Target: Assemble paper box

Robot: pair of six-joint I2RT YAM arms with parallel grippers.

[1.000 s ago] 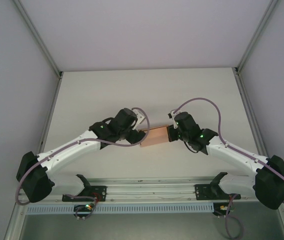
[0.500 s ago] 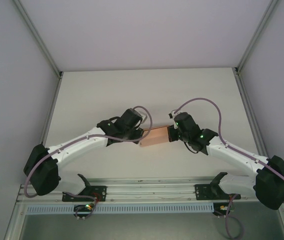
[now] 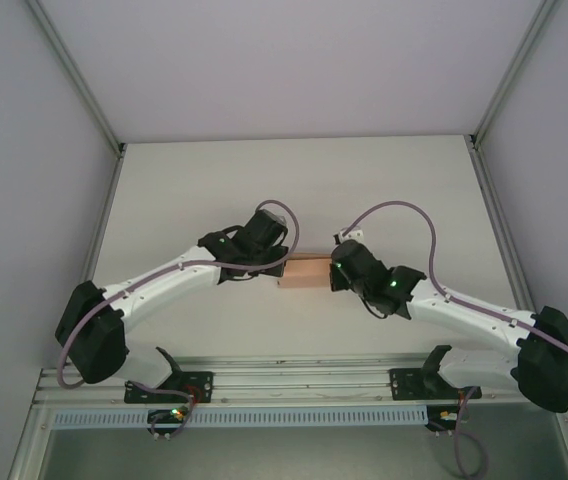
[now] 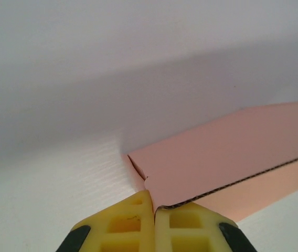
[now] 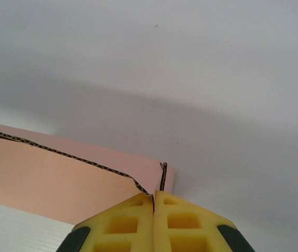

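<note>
paper box (image 3: 302, 272) is found at the middle of the white table (image 3: 214, 180), hemmed in by both arms. Its left end is pinched tight by the left gripper (image 4: 153, 206), and its right corner is clamped by the right gripper (image 5: 153, 199). A second ago the left one was still spread apart.

Bright, even light; soft diffuse shadows; focus sharp.

You look down on a white table (image 3: 214, 180), boxed in by pale grey walls (image 3: 284, 60) on three sides, metal struts (image 3: 75, 75) at the far corners; a slotted aluminium rail (image 3: 304, 373) runs along its near edge.
</note>
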